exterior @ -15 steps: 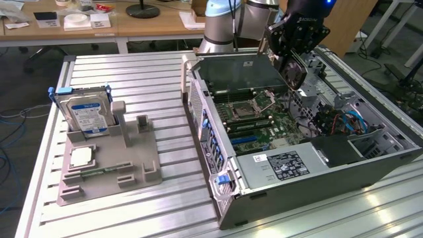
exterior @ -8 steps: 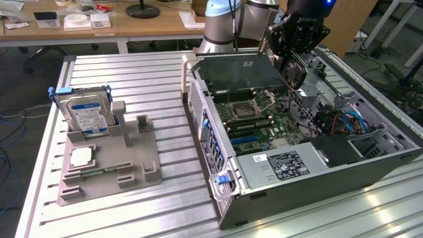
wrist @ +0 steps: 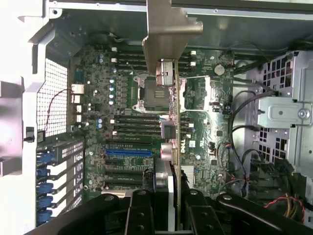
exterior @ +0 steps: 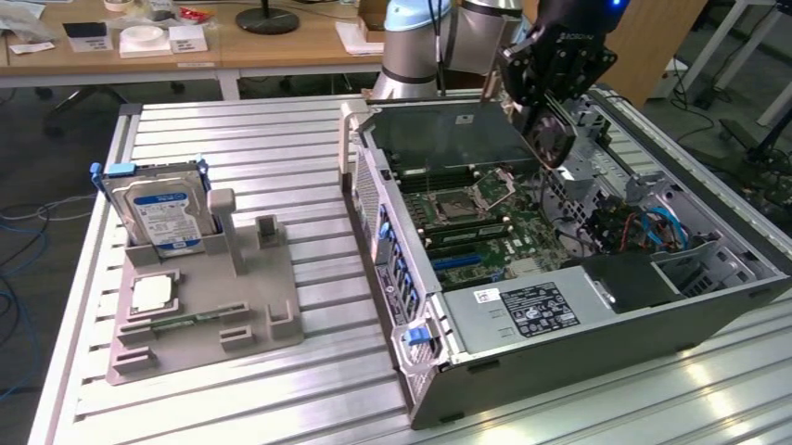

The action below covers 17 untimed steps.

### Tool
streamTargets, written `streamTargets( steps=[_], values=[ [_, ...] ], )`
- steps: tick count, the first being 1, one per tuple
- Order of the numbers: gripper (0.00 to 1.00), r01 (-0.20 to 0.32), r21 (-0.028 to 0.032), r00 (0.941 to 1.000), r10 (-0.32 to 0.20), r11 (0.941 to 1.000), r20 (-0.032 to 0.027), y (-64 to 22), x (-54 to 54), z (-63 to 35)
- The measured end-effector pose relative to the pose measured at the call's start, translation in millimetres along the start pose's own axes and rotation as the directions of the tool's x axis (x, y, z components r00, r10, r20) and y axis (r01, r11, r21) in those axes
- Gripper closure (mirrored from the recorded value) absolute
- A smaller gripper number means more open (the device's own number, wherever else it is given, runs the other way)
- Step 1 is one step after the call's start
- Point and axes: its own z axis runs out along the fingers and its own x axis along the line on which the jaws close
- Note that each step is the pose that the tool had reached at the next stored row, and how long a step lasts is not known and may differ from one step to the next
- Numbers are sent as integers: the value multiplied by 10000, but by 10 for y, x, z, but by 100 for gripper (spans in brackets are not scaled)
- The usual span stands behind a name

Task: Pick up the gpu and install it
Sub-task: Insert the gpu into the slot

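One gpu [wrist: 168, 34], likely light, stiff yet fragile, hangs above the open case [exterior: 594, 315], clenched in the claw [wrist: 167, 210] near its upper edge, off the fan [exterior: 546, 130].

gpu [exterior: 548, 139] half behind end effector [exterior: 541, 104]

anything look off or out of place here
Nothing spilled or broken. The one thing unseated is the thin dark gpu card with a round black fan: the black hand grips it edge-down above the open grey computer case, clear of the motherboard slots.
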Motion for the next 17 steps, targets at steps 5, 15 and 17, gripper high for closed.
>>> streamTargets(
  steps=[5, 15, 17],
  values=[
    [72, 598, 1, 9982, -598, 9982, -22, 0, 0, 0],
    [72, 1733, -2, 9849, -1733, 9849, -65, 0, -1, 0],
    [72, 1993, -3, 9799, -1993, 9799, -74, 0, 0, 0]
  ],
)
